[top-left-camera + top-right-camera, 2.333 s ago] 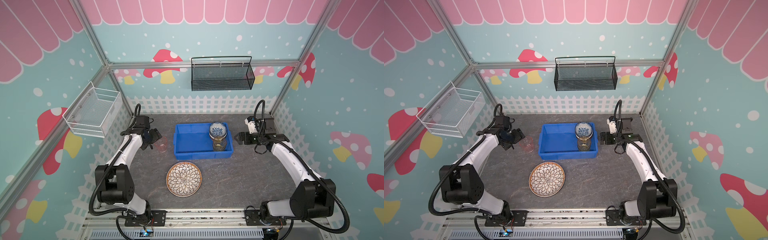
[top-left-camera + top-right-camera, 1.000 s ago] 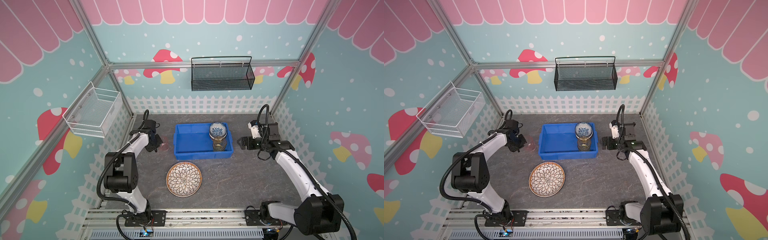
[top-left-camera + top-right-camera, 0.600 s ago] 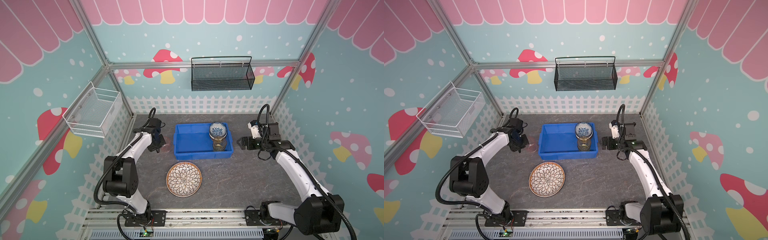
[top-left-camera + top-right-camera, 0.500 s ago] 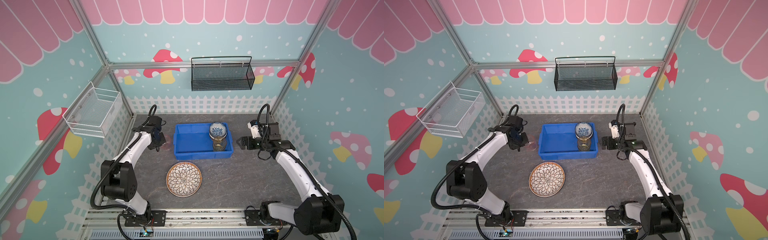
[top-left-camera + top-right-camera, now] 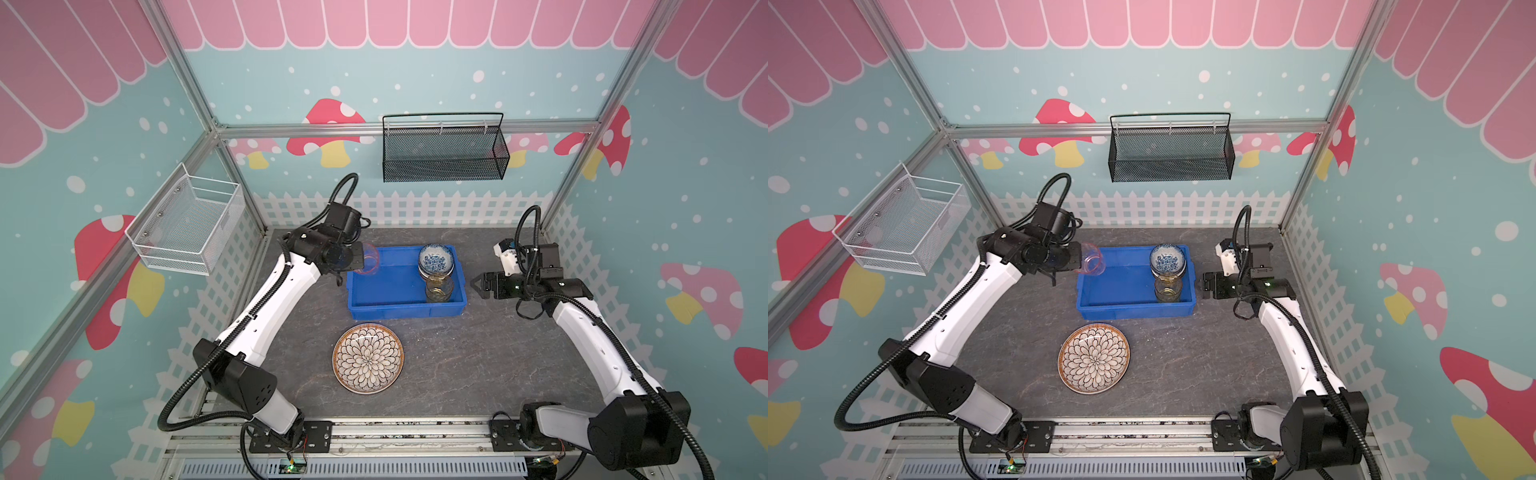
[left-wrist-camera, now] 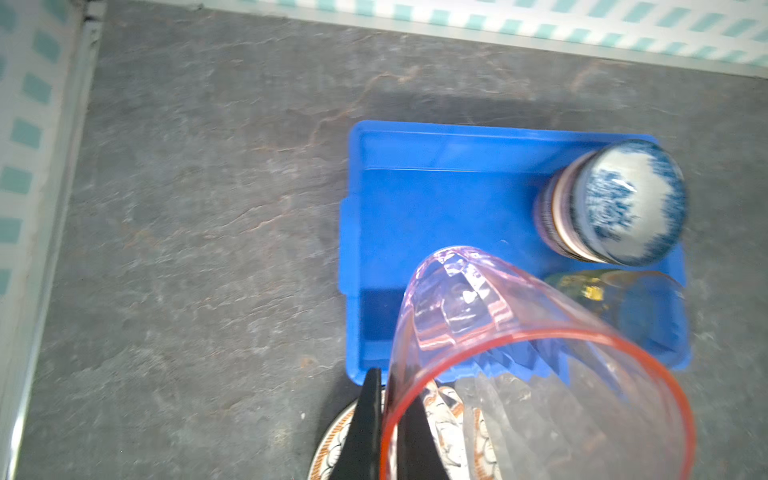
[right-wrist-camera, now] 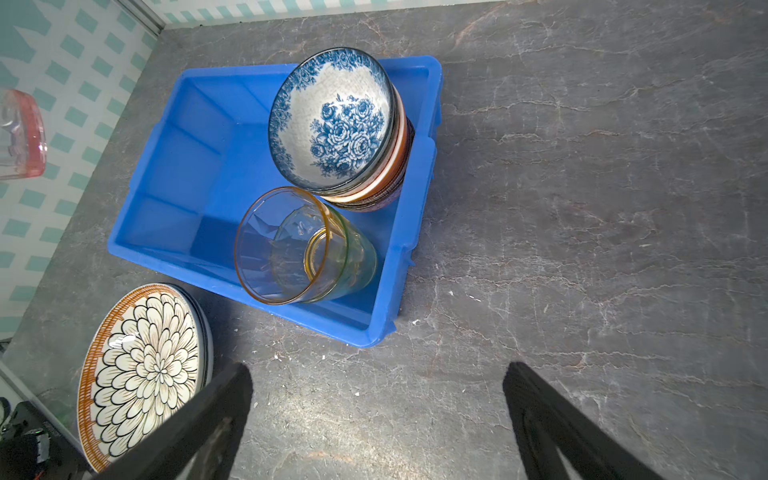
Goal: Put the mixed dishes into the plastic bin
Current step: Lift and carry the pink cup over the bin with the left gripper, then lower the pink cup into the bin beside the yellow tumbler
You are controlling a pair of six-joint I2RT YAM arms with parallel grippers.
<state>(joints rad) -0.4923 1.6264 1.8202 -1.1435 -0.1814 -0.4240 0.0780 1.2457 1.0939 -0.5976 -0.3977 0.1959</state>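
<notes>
My left gripper [image 6: 388,390] is shut on the rim wall of the pink cup [image 6: 498,332], one finger inside and one outside. It holds the cup tilted on its side above the left end of the blue plastic bin [image 5: 395,286]. In the bin's right end stand a stack of small patterned bowls [image 5: 435,259] and an amber cup [image 7: 286,245] nested with a green one. The petal-pattern plate [image 5: 368,358] lies on the table in front of the bin. My right gripper [image 7: 376,374] hangs open and empty over bare table, right of the bin.
A black mesh basket [image 5: 442,153] hangs on the back wall and a white wire basket [image 5: 187,228] on the left wall. White picket fencing lines the table's edges. Another plate's rim shows under the petal-pattern plate [image 7: 141,365].
My left gripper has lifted the pink cup off the table left of the bin and carried it right, over the bin's left end. The right arm has shifted slightly.
</notes>
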